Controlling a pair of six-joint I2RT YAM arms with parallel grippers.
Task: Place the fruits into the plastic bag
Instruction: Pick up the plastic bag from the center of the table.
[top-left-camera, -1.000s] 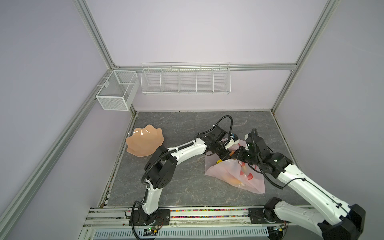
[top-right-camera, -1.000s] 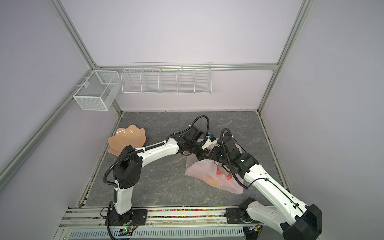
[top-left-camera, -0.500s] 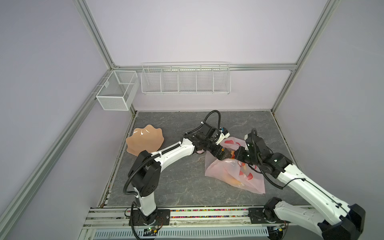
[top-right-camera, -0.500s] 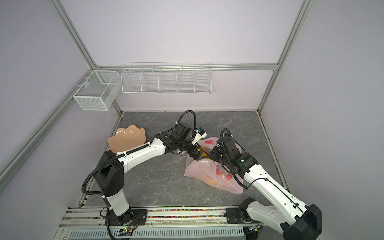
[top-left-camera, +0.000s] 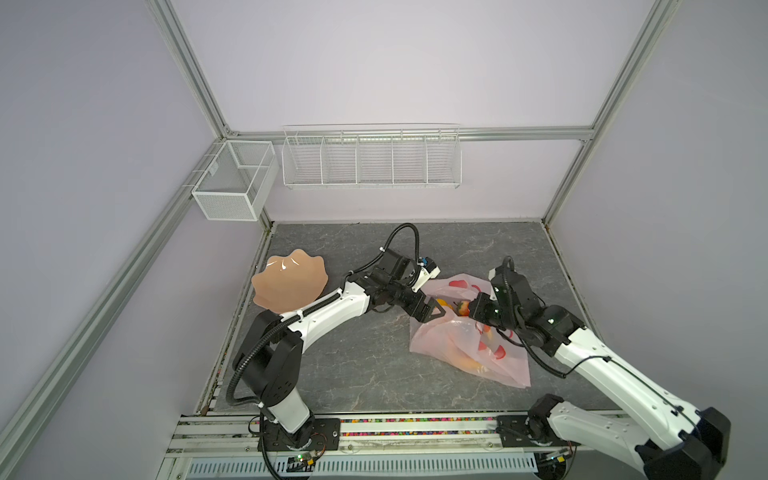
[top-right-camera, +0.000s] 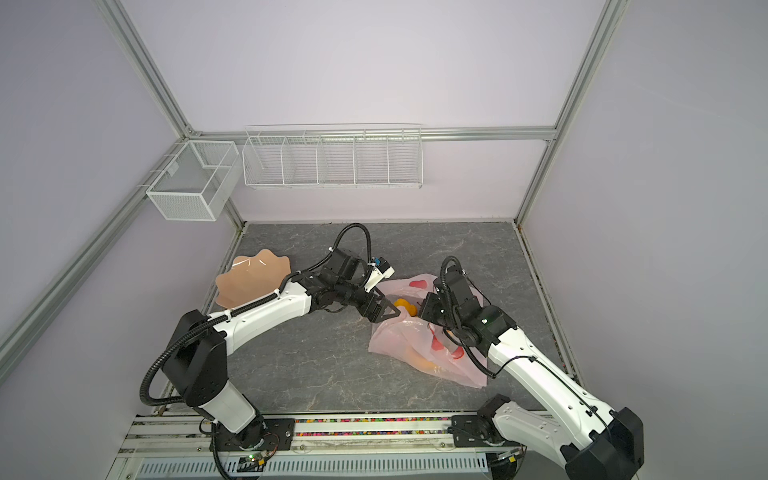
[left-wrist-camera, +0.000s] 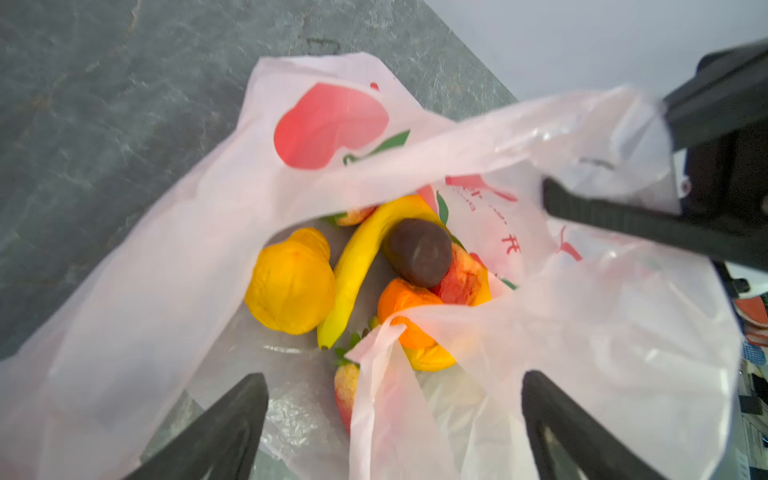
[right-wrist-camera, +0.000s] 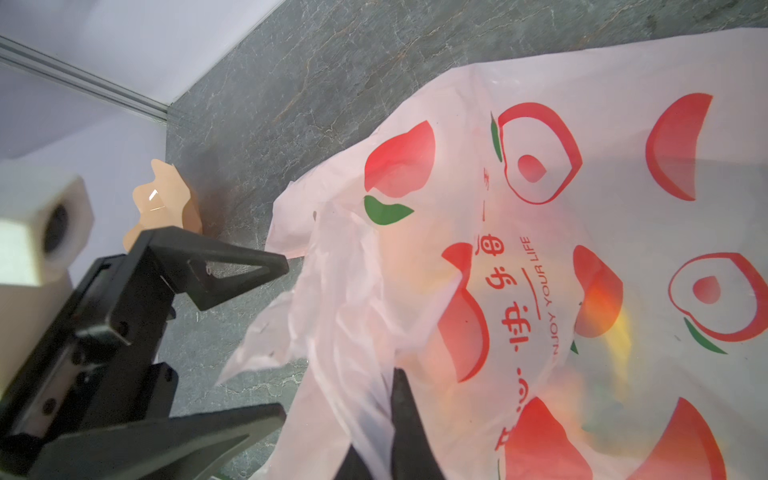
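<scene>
The plastic bag (top-left-camera: 469, 353) (top-right-camera: 415, 345) lies on the grey floor right of the middle, pale pink with red prints. Its mouth faces my left gripper (top-left-camera: 432, 313) (left-wrist-camera: 395, 378), which is open with nothing between its fingers, just outside the mouth. Inside the bag lie the fruits: a yellow pear (left-wrist-camera: 291, 282), a banana (left-wrist-camera: 361, 257), a dark brown piece (left-wrist-camera: 419, 253), an orange (left-wrist-camera: 401, 299) and a strawberry (left-wrist-camera: 347, 390). My right gripper (top-left-camera: 476, 311) (right-wrist-camera: 382, 436) is shut on the bag's upper edge and holds the mouth lifted.
A peach wavy-edged dish (top-left-camera: 289, 284) (right-wrist-camera: 162, 203) stands at the left of the floor near the wall. White wire baskets (top-left-camera: 370, 158) hang on the back wall, above the floor. Walls close the floor on three sides.
My left gripper has drawn back to the left, out of the bag's mouth, still open, and its elbow has swung left. The right gripper has kept its hold on the bag.
</scene>
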